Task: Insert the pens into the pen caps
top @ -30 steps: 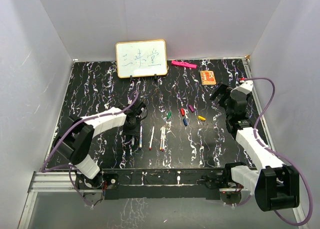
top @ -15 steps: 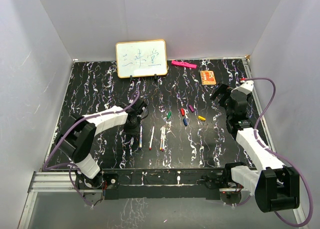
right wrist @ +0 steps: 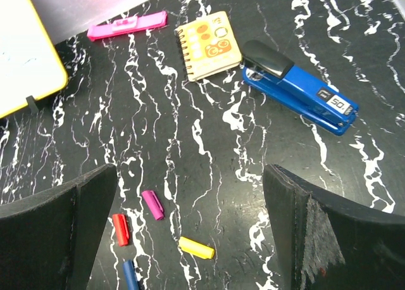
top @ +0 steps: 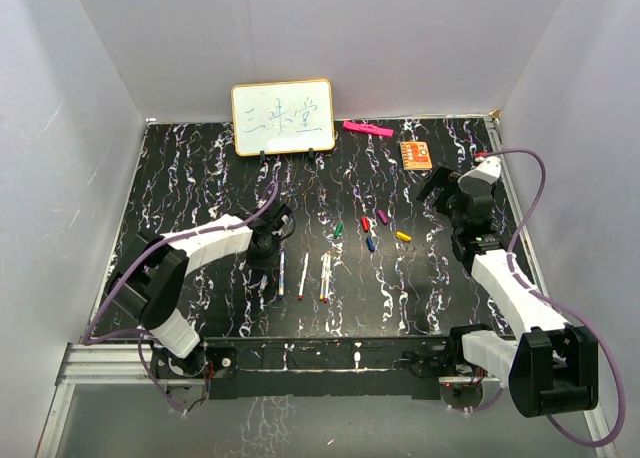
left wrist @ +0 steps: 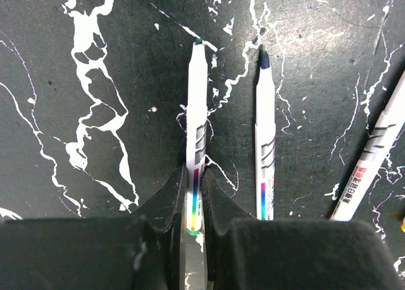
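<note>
Left hand (left wrist: 193, 179) clamped on tail of a pen (left wrist: 196, 113) on the worktop (left wrist: 95, 81); to be lifted level, clear of the neighbouring pen (left wrist: 264, 144). Right hand (right wrist: 186, 176) spread wide near the caps (right wrist: 152, 204).

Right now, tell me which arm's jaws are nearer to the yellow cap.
Right. The right arm holds open jaws just right of the yellow cap; the left arm, far across, has jaws shut on a pen.

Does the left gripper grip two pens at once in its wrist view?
No, the left gripper is shut on one pen only; the neighbouring pen lies free beside it on the table.
</note>
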Controlling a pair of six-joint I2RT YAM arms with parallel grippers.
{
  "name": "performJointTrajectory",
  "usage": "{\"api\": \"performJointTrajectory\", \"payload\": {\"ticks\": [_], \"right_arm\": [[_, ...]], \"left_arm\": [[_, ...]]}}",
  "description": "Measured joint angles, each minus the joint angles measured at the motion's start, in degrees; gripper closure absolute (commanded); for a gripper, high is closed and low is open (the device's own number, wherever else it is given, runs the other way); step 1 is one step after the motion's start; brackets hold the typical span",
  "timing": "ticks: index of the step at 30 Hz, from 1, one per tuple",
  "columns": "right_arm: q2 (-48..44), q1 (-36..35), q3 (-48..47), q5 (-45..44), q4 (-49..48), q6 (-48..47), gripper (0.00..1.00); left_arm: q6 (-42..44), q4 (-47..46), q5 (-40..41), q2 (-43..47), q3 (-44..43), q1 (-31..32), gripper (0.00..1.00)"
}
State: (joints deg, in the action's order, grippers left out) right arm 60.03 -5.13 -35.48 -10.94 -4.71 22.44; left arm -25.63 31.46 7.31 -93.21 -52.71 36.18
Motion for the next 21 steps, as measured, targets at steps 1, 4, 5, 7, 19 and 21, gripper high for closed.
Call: {"api": "performJointTrajectory", "payload": {"ticks": [1,4,5,7,19,21], "right_arm": [[0.7,0.0,-0.6,0.8,0.5,-0.1,0.02],[2.4,0.0,-2.0,3.3,1.7,-0.2,0.02],[2.8,-0.1,-2.2,3.8,1.9,-0.3,0.02],[3.0,-0.9,-2.4,4.2,2.6,-0.3,0.02],[8.7,-19.2,-8.2,-2.4,8.1,-0.5,0.29],[10.8,-20.9,-9.6,-3.2,9.2,0.0,0.33]], "left_arm": [[0.2,0.0,0.0,0.1,0.0,0.0,1.00],[0.4,0.0,0.2,0.3,0.0,0.0,1.00],[0.5,0.0,0.3,0.3,0.0,0.0,1.00],[0.5,0.2,0.5,0.6,0.0,0.0,1.00],[-0.4,-0.2,2.8,9.9,2.0,0.0,1.00],[-0.6,0.0,3.0,10.8,2.0,0.0,1.00]]}}
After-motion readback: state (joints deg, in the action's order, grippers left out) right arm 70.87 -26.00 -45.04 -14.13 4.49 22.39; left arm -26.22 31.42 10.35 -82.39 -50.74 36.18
